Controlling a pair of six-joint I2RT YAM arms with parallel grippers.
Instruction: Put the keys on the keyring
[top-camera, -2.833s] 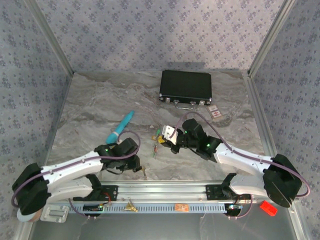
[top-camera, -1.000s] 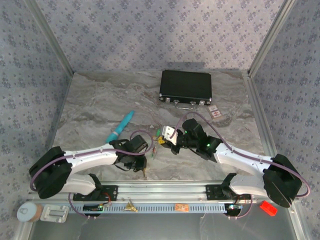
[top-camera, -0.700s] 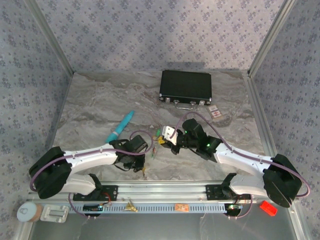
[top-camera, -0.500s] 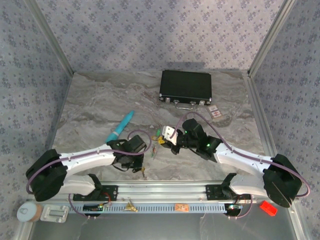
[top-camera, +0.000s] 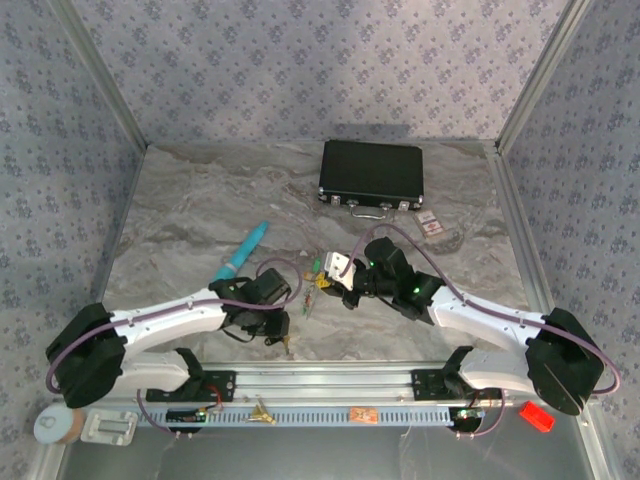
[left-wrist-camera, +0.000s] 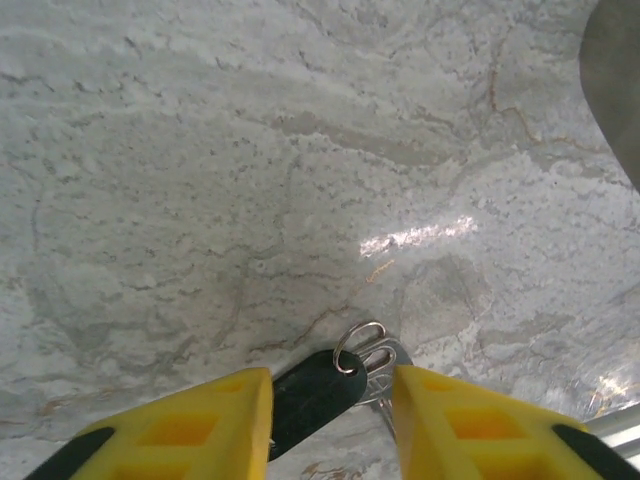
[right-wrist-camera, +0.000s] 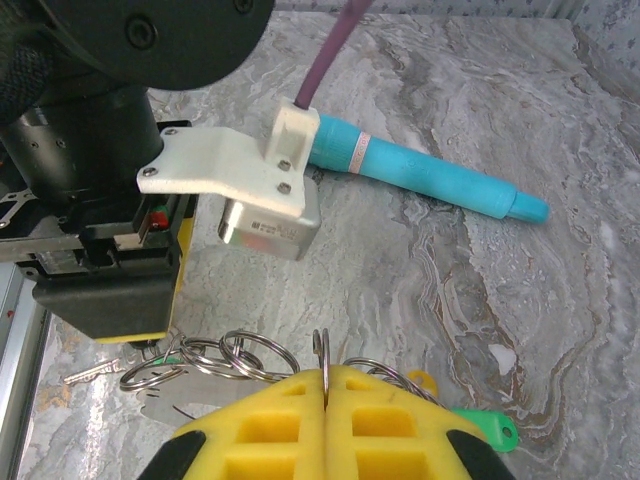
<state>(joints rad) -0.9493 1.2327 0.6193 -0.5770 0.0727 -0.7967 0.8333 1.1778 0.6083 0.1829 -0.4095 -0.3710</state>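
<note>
The top external camera hangs high behind the two arm bases and looks forward and down, taking in the whole marble surface (top-camera: 200, 200) as far as the patterned back wall (top-camera: 320, 70). The left wrist camera sits very near the surface, facing almost straight down past the left fingers (left-wrist-camera: 190, 425) at its lower edge. The right wrist camera sits low and looks across the surface over the right fingers (right-wrist-camera: 270, 420) toward the left arm (right-wrist-camera: 90, 130), with the keyring (right-wrist-camera: 322, 350) close under the lens. It shares the teal tube (right-wrist-camera: 420, 170) and the left arm with the overhead view.
</note>
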